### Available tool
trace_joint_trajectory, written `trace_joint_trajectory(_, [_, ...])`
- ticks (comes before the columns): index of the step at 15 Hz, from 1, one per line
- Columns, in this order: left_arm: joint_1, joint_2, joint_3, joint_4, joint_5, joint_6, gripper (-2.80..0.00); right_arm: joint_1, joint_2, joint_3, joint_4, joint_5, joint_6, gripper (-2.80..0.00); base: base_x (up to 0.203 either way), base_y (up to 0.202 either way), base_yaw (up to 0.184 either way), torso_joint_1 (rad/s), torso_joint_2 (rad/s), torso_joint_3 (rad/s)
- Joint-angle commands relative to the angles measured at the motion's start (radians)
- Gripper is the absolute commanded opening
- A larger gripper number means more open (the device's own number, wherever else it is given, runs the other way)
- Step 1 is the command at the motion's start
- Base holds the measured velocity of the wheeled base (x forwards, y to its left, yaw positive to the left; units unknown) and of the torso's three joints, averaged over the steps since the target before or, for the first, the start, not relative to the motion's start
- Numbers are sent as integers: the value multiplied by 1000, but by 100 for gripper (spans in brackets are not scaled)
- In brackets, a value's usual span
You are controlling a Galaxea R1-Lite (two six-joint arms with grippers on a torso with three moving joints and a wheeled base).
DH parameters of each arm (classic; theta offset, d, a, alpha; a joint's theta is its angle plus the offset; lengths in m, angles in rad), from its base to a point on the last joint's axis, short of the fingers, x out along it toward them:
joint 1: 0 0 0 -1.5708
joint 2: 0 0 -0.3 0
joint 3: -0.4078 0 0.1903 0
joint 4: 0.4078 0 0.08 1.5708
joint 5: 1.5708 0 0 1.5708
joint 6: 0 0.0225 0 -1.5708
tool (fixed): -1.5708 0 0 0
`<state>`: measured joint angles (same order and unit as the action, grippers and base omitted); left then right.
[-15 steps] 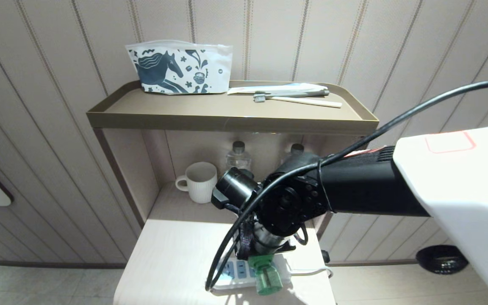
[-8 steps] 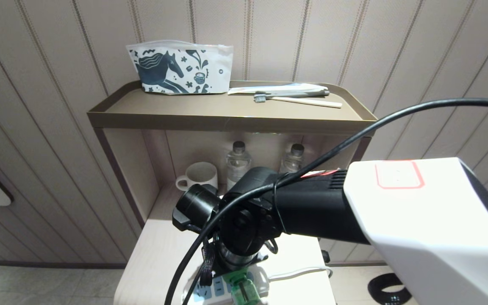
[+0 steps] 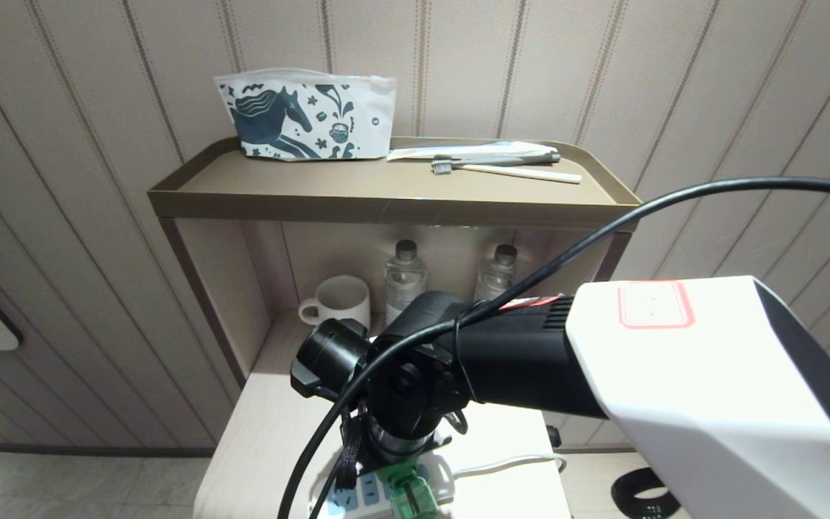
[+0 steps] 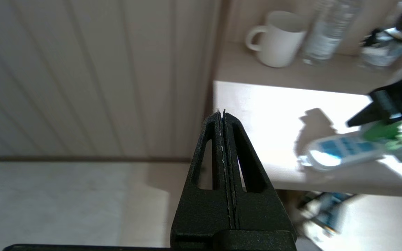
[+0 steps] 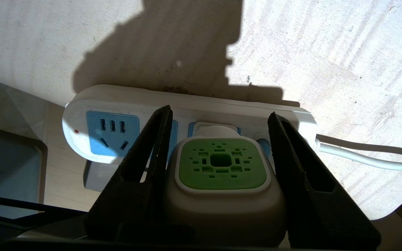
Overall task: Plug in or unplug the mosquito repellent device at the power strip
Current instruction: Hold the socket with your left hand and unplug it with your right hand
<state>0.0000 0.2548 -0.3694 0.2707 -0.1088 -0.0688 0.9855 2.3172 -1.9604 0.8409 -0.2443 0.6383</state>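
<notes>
Right gripper (image 5: 218, 153) clamped on the white, green-topped mosquito repellent device (image 5: 222, 174), fingers pressed against both sides. The device sits in a socket of the white, blue-faced power strip (image 5: 110, 122) at the pale table's (image 5: 326, 52) near edge. I'd move it square to the socket face, no twisting. Left gripper (image 4: 223, 118) closed, empty, off the table's left.

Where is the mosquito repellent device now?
The mosquito repellent device sits between the right pincer fingers, plugged against the power strip at the table's near edge.
</notes>
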Motion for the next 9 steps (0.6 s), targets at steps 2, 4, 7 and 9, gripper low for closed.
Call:
trace_joint_trajectory(2, [-9, 473, -69, -72, -213, -31, -280, -8, -12, 0, 3, -1, -2, -280, 0, 0, 0, 0, 0, 0])
trace_joint_trajectory(4, [-70, 707, -98, -116, -304, -43, -280, -13, -23, 0, 3, -1, -2, -280, 0, 0, 0, 0, 0, 0])
trace_joint_trajectory(7, [-306, 1019, -131, -218, -276, -64, -280, -42, -33, 0, -3, -1, -11, -280, 0, 0, 0, 0, 0, 0])
trace_joint_trajectory(9, [-495, 1192, -137, -360, -186, -115, -280, -50, -32, 0, -2, -1, -11, -280, 0, 0, 0, 0, 0, 0])
